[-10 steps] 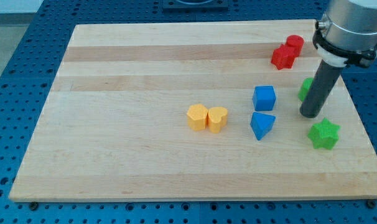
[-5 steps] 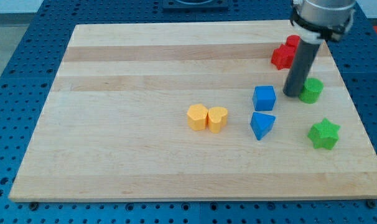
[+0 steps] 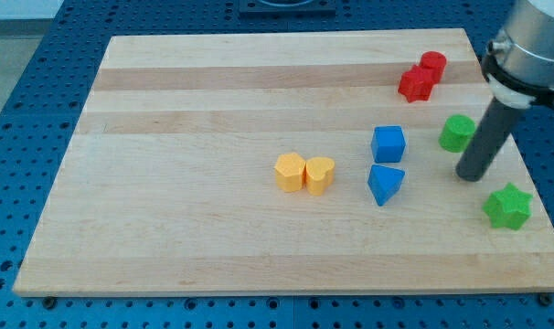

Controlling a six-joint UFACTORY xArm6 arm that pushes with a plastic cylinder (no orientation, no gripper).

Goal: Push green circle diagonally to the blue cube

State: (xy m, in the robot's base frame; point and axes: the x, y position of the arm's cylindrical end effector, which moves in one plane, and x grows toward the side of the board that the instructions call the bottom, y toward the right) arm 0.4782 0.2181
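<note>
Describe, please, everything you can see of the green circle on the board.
The green circle is a short, bright green cylinder that looks like painted wood or plastic, lying flat on the wooden board near the view's right edge. It sits to the right of the blue cube and below the red blocks, touching neither. My tip is just below and right of it, apparently clear of it.

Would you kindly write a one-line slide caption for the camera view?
My tip is just below-right of the green circle, with the blue cube to the circle's left on the wooden board.
</note>
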